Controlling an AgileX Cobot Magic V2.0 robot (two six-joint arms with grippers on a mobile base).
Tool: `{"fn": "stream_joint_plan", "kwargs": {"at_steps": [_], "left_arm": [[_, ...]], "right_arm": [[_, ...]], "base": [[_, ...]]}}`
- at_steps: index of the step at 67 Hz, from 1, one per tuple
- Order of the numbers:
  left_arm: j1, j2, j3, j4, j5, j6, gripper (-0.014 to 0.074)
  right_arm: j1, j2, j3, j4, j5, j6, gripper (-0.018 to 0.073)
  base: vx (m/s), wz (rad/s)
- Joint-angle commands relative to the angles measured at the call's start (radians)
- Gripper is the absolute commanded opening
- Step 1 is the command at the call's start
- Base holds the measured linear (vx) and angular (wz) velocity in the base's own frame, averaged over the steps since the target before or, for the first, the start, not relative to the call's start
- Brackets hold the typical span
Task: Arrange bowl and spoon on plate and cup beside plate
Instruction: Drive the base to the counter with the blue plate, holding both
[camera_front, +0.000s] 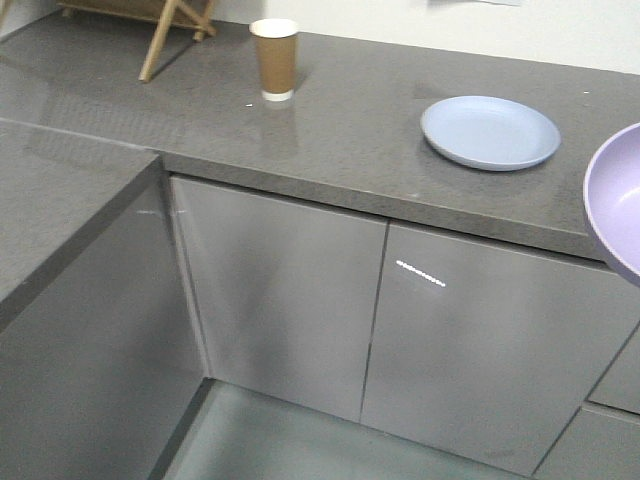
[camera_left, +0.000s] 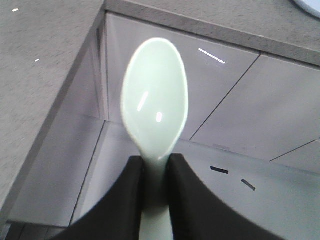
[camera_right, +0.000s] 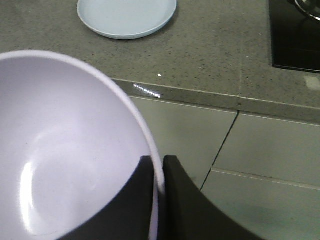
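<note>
Clearly our left end effector (camera_left: 155, 164) pinches the spoon (camera_left: 155, 95) handle, our right end effector (camera_right: 159, 169) the bowl (camera_right: 65, 150) rim, both short of the table (camera_front: 350, 130).

Soft, even light; small glare streaks on spoon (camera_left: 155, 95) and cabinet door (camera_front: 490, 340); slight blur.

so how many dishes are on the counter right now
2: brown cup at back left, pale blue plate to its right; spoon is in the left tool, bowl in the right tool. Others may be offscreen.
</note>
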Motion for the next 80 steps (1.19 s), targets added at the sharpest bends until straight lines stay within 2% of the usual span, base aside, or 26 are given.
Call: {"fn": "stream_joint_plan", "kwargs": {"at_steps": [1, 46, 80], "left_arm": [[-0.004, -0.010, -0.022, 0.000, -0.056, -0.009, -0.0006], [-0.004, -0.010, -0.022, 0.000, -0.056, -0.009, -0.0006], [-0.004, -0.010, -0.022, 0.000, -0.056, -0.009, -0.0006]], "right_arm": [[-0.003, -0.007, -0.026, -0.011, -0.067, -0.003, -0.0006], [-0.003, -0.007, -0.026, -0.011, -0.067, -0.003, -0.0006], [-0.003, -0.007, -0.026, -0.011, -0.067, -0.003, -0.0006]], "base": [[0.11, -0.36], [0.11, -0.33], [0.11, -0.15]]}}
